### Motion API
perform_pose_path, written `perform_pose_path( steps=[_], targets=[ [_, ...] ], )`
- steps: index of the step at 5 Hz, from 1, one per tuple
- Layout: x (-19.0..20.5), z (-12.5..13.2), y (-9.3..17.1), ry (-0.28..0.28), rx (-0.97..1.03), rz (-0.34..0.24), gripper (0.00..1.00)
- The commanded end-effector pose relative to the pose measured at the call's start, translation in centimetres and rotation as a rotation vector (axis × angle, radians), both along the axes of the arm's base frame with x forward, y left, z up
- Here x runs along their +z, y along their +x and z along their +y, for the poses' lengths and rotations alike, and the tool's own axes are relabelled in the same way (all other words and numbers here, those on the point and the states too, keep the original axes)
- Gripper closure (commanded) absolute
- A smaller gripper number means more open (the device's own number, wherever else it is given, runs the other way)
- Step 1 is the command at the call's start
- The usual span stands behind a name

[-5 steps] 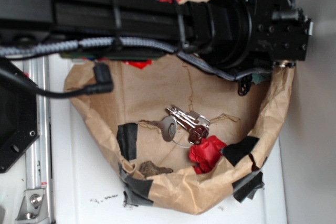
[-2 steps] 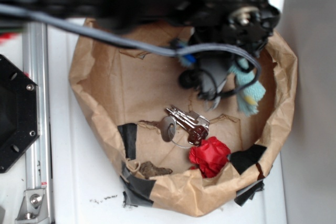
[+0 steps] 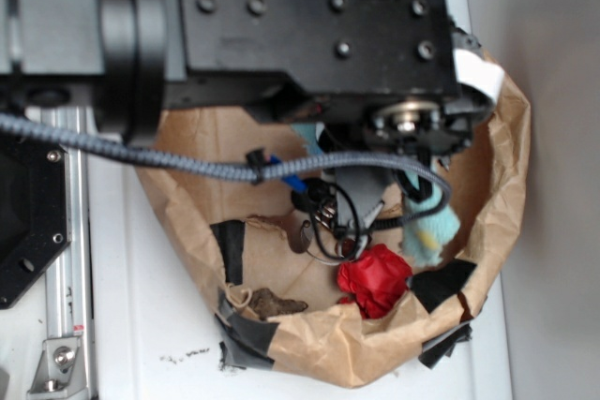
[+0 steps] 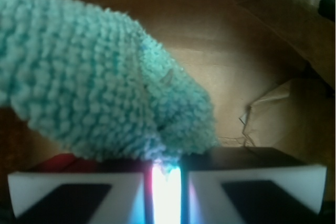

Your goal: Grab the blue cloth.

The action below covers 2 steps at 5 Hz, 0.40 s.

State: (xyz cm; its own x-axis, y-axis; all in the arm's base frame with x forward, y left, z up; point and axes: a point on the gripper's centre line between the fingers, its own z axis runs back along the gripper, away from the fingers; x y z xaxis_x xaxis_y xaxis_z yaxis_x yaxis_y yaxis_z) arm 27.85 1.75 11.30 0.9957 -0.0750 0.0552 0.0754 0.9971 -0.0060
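Gripper (image 4: 167, 182), seen from the wrist: two white-edged pads nearly together, pinched on a fold of the fuzzy light teal-blue terry cloth (image 4: 89, 82), which bulges up and left above them. Exterior view: same cloth (image 3: 433, 229) hanging under the black arm, inside the crumpled brown paper bag (image 3: 506, 175) patched with black tape. Below, close beside the cloth, a small red wad (image 3: 375, 278); left of it, partly hidden behind cables, a bunch of metal keys (image 3: 302, 231).
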Motion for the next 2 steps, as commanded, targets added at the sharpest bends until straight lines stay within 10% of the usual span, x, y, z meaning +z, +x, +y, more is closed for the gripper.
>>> perform_pose_path(
  steps=[1,2],
  targets=[
    [2.79,1.43,-0.73,-0.024,0.02,0.012,1.0],
    [2.18,2.38,-0.21,-0.014,0.033,0.058,1.0]
  ],
)
